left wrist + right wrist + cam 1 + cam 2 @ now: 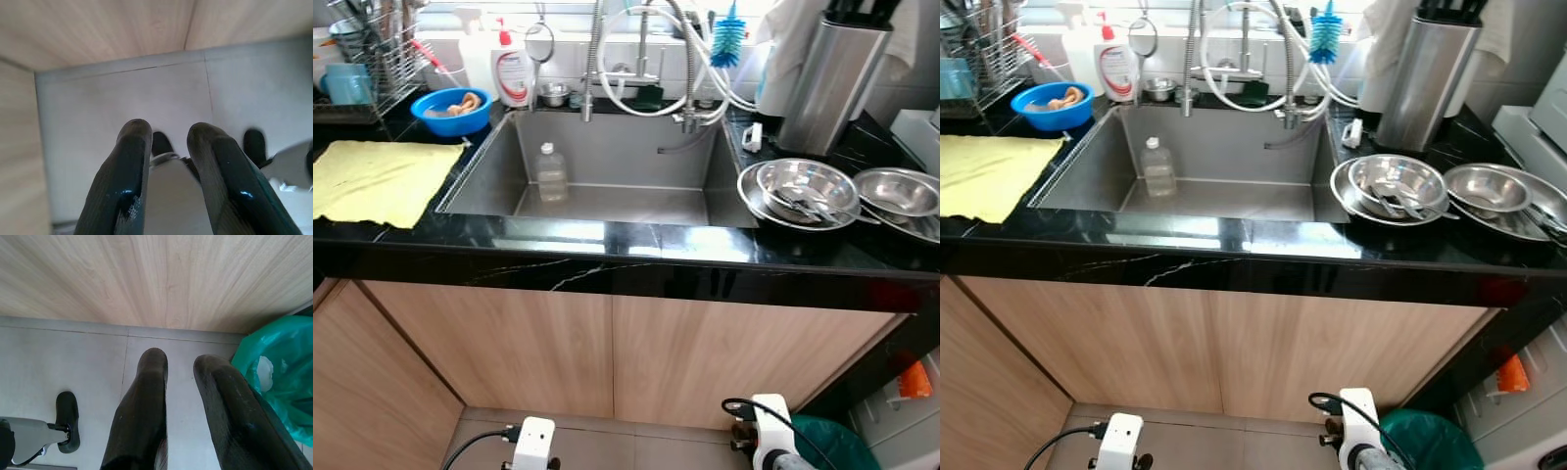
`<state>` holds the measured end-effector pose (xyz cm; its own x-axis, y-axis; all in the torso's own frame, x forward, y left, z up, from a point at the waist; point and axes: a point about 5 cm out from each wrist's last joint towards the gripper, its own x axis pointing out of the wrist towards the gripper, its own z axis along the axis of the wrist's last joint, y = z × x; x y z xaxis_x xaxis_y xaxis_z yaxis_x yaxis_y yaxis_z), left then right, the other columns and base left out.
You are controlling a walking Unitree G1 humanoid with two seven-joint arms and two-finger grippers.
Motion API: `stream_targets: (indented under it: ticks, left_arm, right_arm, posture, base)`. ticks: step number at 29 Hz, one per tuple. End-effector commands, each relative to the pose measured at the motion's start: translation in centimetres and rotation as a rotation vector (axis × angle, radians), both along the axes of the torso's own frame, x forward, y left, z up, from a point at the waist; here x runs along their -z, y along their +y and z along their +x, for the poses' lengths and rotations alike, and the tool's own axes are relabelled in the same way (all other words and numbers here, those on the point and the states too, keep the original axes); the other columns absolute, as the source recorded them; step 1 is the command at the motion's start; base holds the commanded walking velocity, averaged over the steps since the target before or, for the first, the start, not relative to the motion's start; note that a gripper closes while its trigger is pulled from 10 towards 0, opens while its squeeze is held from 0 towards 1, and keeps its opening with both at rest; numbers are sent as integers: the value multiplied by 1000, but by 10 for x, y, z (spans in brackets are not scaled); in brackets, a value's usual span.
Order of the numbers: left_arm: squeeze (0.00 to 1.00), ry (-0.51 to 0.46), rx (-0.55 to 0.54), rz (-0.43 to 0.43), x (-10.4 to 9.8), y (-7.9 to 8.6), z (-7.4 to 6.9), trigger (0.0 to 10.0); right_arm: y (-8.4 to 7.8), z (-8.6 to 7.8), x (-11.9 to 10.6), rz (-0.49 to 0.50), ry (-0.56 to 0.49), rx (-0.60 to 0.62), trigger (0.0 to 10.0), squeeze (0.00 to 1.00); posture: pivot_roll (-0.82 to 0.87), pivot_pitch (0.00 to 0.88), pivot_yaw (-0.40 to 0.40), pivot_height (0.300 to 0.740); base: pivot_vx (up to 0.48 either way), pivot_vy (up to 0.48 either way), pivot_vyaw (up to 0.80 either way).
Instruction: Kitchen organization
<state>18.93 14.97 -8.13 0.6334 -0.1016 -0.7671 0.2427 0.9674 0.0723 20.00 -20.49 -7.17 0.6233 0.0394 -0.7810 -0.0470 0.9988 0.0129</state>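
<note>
Both arms hang low by the floor, idle. Left end effector (168, 147) and right end effector (181, 377) each show fingers slightly spread, pinching nothing.

Task things sit well above both, on the black table (636, 245): clear bottle (551, 173) upright in the sink (617, 201), steel bowls (808, 191) stacked right of the sink, yellow cloth (382, 176) flat on the left, blue bowl (450, 110) behind it.

Right arm looks nearer the bowls, left arm nearer cloth and bottle. The table's front edge overhangs the wooden cabinet doors (607, 352), so arms likely must rise clear of it first. Green bag (279, 382) just beside the right end effector.
</note>
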Motion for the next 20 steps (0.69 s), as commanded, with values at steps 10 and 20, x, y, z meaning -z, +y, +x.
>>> stream_targets:
  ticks: [10, 20]
  left_arm:
    - [0, -34, -100, 26, -7, 28, 10, 10000]
    - [0, -70, -41, 37, -13, 31, 18, 10000]
  right_arm:
    - [16, 12, -6, -45, -73, -105, 10000, 0]
    - [21, 20, -12, -82, -162, -89, 10000, 0]
  posture:
    - [-125, 0, -38, 740]
    - [-122, 0, 22, 740]
  base:
    - [0, 0, 0]
    - [0, 0, 0]
